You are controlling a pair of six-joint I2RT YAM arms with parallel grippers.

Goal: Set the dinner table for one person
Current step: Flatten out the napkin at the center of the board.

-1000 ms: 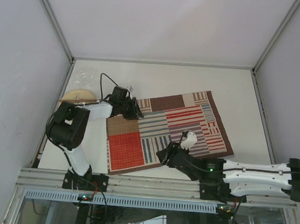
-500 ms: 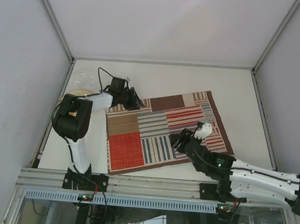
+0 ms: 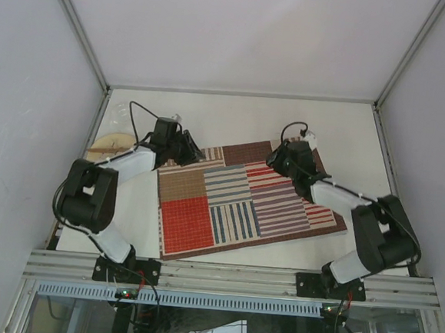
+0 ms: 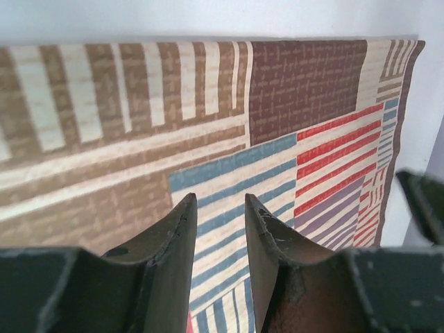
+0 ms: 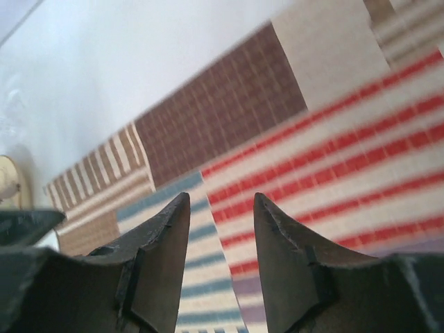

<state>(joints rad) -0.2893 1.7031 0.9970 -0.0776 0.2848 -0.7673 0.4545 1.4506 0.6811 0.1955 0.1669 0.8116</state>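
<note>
You have the large flat matte white surface [image 3: 234, 117] edged by aluminium rails filling the middle of the overhead frame, from the arm bases at the bottom up to the back wall. On it lies a rectangular woven placemat [image 3: 239, 199] in red, brown and blue striped patches, centre of frame, turned so that its right end sits higher than its left. Your left gripper [image 3: 194, 152] is at the mat's upper left corner. In the left wrist view its jaws stand a narrow gap apart with nothing between them, and blue and cream stripes show through the gap [image 4: 220, 229]. Your right gripper [image 3: 275, 161] is over the mat's upper right part, tips pointing toward frame left. In its own wrist view [image 5: 220, 236] the jaws are spread a little wider, also empty, above red and blue stripes. Neither set of tips touches the cloth. At the left edge of the overhead frame a tan round flat object [image 3: 110, 141] lies on the surface, partly hidden behind the left arm.
</note>
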